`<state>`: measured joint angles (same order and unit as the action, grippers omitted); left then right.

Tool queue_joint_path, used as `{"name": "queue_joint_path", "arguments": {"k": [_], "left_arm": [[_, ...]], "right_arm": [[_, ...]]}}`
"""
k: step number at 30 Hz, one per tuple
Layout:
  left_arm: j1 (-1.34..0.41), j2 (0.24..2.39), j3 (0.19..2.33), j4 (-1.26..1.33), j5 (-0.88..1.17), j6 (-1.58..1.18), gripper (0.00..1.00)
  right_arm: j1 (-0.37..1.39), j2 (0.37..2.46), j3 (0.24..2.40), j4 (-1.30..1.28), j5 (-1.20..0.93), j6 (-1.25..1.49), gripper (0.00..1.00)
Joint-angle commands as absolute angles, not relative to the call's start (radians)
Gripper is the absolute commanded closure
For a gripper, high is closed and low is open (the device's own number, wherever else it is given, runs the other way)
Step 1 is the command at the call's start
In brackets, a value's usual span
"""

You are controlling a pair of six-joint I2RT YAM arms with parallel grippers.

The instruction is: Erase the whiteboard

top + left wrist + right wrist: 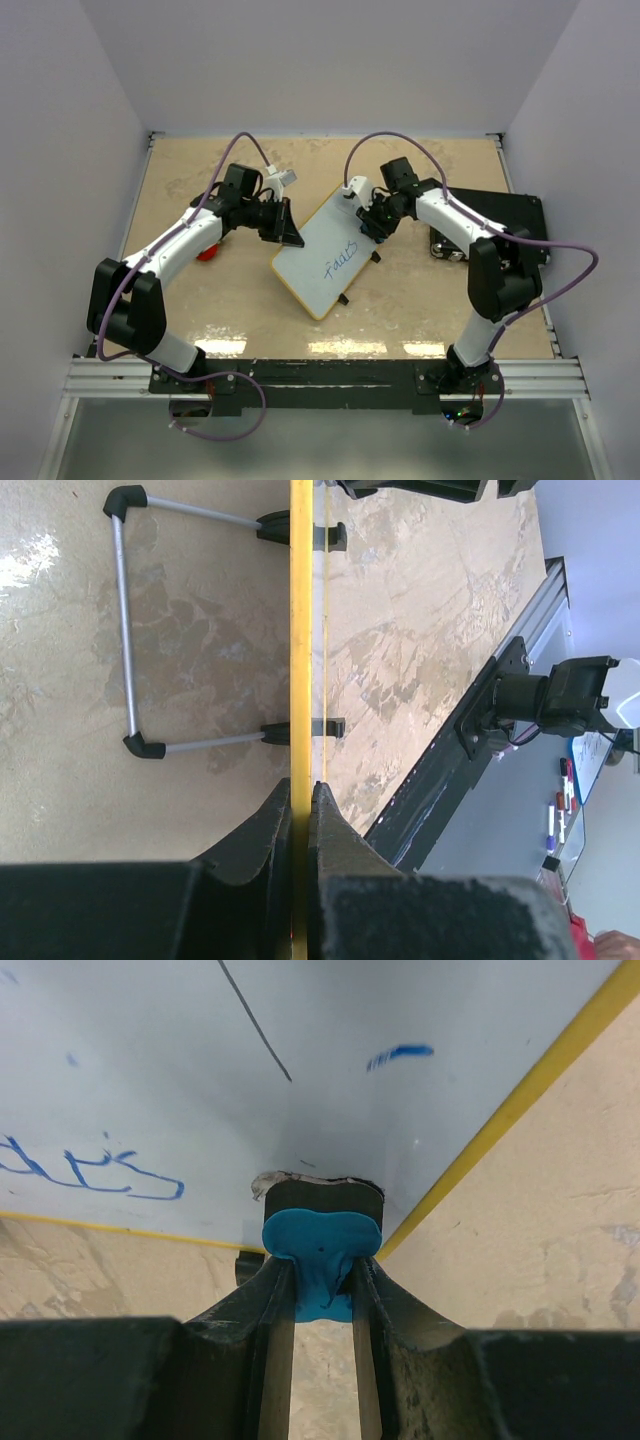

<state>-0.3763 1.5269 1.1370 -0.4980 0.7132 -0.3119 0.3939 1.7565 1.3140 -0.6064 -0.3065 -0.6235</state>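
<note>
The whiteboard point(325, 262) lies tilted mid-table, white with a yellow frame and blue handwriting point(340, 262). My left gripper point(287, 232) is shut on its upper left edge; in the left wrist view the yellow frame point(300, 630) runs edge-on between the jaws of the left gripper point(301, 792). A metal stand point(130, 630) sticks out behind the board. My right gripper point(372, 226) is shut on a blue eraser point(320, 1245) with a dark pad, pressed on the board's face point(300, 1060) near its right corner. Blue writing point(100, 1172) shows to the left of the right gripper point(322, 1260).
A black rectangular case point(500, 225) lies at the right edge of the table behind my right arm. A red object point(207, 252) sits under my left arm. White walls enclose the table on three sides.
</note>
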Motion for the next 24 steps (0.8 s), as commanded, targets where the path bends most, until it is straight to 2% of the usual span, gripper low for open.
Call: {"name": "queue_joint_path", "arguments": {"k": [1,17,24], "left_arm": [[-0.38,1.552,1.173,-0.471,0.687,-0.276,1.0],[-0.38,1.554,1.178,-0.48,0.681,-0.261,1.0],[-0.38,1.557,1.18,-0.472,0.68,-0.273,1.0]], "right_arm": [[0.388,1.759,1.315,-0.618,-0.344,-0.657,1.0],[0.405,1.908,1.744,-0.699,-0.446,-0.592,1.0],[0.437,1.841,1.646,-0.698,-0.454,-0.587,1.0]]}}
